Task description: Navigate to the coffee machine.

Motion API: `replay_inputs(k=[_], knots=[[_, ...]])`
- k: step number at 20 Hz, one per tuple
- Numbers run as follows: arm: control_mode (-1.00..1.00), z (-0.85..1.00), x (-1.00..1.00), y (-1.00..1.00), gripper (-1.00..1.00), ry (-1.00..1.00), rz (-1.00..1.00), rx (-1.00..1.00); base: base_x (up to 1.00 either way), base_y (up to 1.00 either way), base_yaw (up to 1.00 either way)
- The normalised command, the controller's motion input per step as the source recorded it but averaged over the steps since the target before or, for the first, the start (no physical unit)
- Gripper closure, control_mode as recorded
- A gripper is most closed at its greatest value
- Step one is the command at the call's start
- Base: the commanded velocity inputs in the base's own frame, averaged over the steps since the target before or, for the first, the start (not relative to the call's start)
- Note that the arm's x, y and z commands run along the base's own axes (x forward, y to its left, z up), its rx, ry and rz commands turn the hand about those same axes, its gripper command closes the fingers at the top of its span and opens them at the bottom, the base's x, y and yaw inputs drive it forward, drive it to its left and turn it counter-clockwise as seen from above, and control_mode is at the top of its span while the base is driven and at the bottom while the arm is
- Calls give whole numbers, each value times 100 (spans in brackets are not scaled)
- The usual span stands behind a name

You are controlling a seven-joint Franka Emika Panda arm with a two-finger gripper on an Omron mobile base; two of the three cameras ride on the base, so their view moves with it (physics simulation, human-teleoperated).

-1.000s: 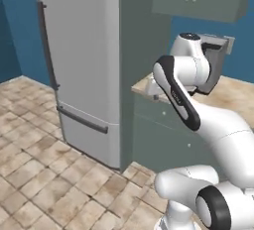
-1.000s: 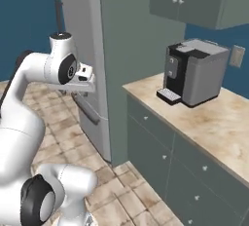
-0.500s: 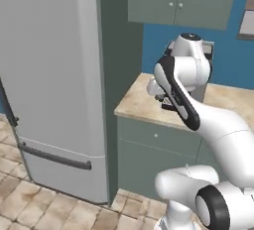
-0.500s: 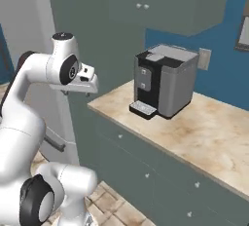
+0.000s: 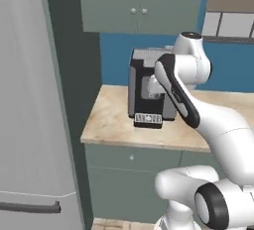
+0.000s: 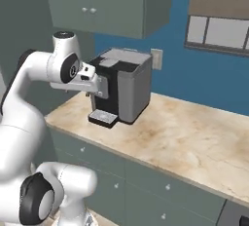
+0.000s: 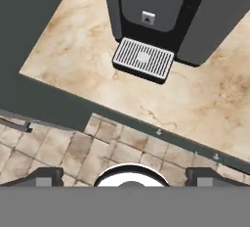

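The coffee machine (image 5: 140,83) is a boxy black unit with a silver-grey top, standing on the beige counter (image 5: 111,120) straight ahead. My forearm covers its right side in the left base view. In the right base view the coffee machine (image 6: 125,86) stands near the counter's left end, and my gripper (image 6: 98,92) hangs just in front of its recess, above the counter edge. The hand view looks down on the coffee machine (image 7: 156,6) and its slotted drip tray (image 7: 144,58). My gripper (image 7: 125,177) is open, its fingertips (image 7: 41,176) far apart with nothing between them.
A tall grey fridge (image 5: 30,125) fills the left side, beside a dark panel. Green upper cabinets (image 5: 139,1) hang above the machine. A window (image 6: 219,30) and a wall outlet (image 6: 156,58) are to the right. Base cabinets (image 6: 146,181) stand below the counter, over tiled floor (image 7: 58,147).
The base has driven, so the whole scene shifted: the fridge slid off to the left and the coffee machine came to the centre and nearer. The arm's pose is unchanged.
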Motion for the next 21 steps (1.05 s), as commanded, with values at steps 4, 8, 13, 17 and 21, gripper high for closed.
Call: replay_inputs(k=[4, 8, 13, 17, 21], knots=[[100, 0, 0, 0, -100, 0, 0, 0, 63, 35, -41], [100, 0, 0, 0, -100, 0, 0, 0, 58, 40, -32], [100, 0, 0, 0, -100, 0, 0, 0, 36, 25, -18], [100, 0, 0, 0, -100, 0, 0, 0, 21, 6, -12], [100, 0, 0, 0, -100, 0, 0, 0, 22, 9, -11]])
